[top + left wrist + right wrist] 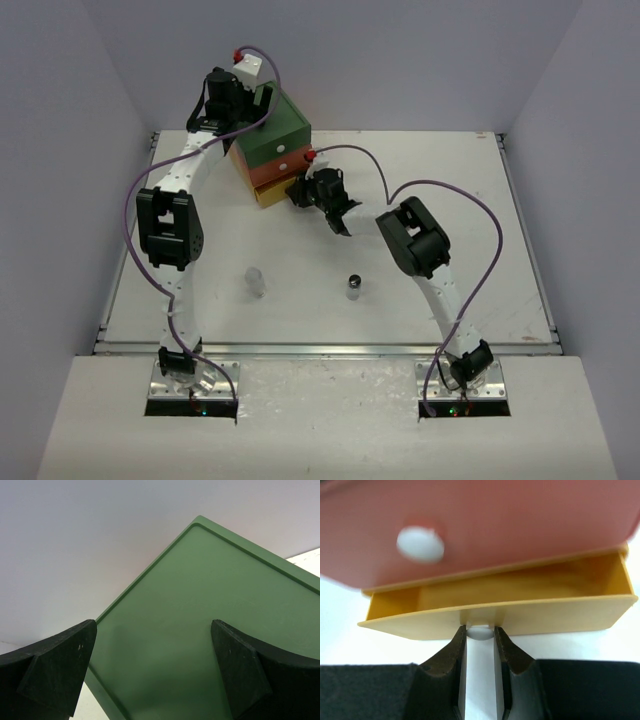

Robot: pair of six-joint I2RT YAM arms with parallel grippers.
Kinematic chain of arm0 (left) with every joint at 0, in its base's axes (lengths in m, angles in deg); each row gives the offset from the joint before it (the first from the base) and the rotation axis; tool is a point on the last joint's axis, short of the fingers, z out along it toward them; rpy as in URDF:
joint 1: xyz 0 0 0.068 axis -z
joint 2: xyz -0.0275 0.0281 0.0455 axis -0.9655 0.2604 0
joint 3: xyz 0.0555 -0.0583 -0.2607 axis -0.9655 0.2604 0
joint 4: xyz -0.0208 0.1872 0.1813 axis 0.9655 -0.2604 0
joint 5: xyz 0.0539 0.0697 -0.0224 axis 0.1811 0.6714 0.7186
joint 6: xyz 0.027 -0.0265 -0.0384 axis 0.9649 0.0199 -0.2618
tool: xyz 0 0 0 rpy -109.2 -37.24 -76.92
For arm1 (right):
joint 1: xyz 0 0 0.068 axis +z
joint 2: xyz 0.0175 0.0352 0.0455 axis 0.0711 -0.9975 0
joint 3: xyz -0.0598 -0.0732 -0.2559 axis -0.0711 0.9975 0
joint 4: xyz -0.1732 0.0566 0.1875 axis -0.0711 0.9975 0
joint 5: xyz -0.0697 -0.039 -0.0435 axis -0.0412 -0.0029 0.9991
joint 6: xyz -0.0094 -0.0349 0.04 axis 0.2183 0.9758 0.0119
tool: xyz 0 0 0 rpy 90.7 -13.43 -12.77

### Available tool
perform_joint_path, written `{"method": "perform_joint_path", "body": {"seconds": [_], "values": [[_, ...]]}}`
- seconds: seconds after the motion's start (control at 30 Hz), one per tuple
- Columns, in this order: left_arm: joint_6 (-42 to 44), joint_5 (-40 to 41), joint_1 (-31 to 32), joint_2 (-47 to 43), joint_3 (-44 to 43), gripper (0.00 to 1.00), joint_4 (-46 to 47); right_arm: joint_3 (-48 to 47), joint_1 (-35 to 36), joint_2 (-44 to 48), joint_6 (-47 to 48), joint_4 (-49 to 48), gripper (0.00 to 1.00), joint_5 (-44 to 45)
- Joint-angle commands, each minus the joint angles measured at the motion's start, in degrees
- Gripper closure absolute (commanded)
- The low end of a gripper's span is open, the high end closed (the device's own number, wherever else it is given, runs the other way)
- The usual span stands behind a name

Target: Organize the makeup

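Observation:
Two pieces of makeup stand on the white table (450,190): a small clear jar (256,281) and a black-capped jar (353,286). No palettes or tan bottles are in view. My right gripper (300,192) (480,636) is shut on the white knob (480,631) of the yellow bottom drawer (520,615), which is pulled partly out and looks empty. My left gripper (225,97) (155,640) is open and empty, just above the green top (200,610) of the drawer chest (275,140).
The chest stands at the back left of the table, with a green drawer on top, an orange drawer (510,525) with its own white knob (420,544) in the middle, and the yellow one below. Grey walls enclose the table on three sides.

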Motion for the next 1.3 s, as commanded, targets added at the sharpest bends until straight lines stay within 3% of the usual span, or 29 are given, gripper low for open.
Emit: {"method": "perform_joint_path", "body": {"seconds": [0.0, 0.43, 0.5, 0.57, 0.67, 0.93, 1.1, 1.17, 1.27], "values": [[2.4, 1.3, 0.0, 4.9, 1.7, 0.0, -12.5, 9.2, 0.7, 8.6, 3.0, -4.6, 1.0, -1.4], [2.2, 1.3, 0.0, 4.4, 1.6, 0.0, -12.7, 27.2, 1.9, 21.0, 7.3, -6.3, 0.99, -6.1], [2.1, 1.2, 0.1, 4.5, 1.6, 0.0, -12.8, 27.1, 1.8, 21.3, 7.8, -6.3, 0.9, -7.8], [2.1, 1.2, 0.0, 4.4, 1.6, 0.0, -12.8, 26.2, 1.8, 21.4, 8.2, -5.7, 0.68, -9.4], [2.1, 1.2, 0.1, 4.1, 1.7, 0.0, -12.9, 25.0, 1.8, 22.9, 9.2, -3.0, 0.46, -11.9], [2.6, 1.1, 0.0, 2.9, 1.2, 0.0, -12.9, 26.0, 1.6, 36.1, 16.4, 10.2, 0.38, -22.1], [2.0, 0.6, 0.0, 0.2, 1.1, 0.0, -13.1, 21.7, 2.5, 41.1, 28.4, 32.9, 0.36, -38.2], [2.0, 0.4, 0.0, -1.4, 2.0, 0.0, -13.1, 21.0, 5.6, 41.0, 32.9, 37.8, 0.36, -41.2], [2.2, 0.6, -0.2, -5.8, 5.0, 0.0, -13.2, 21.7, 11.2, 39.3, 37.2, 38.0, 0.25, -42.2]]}}
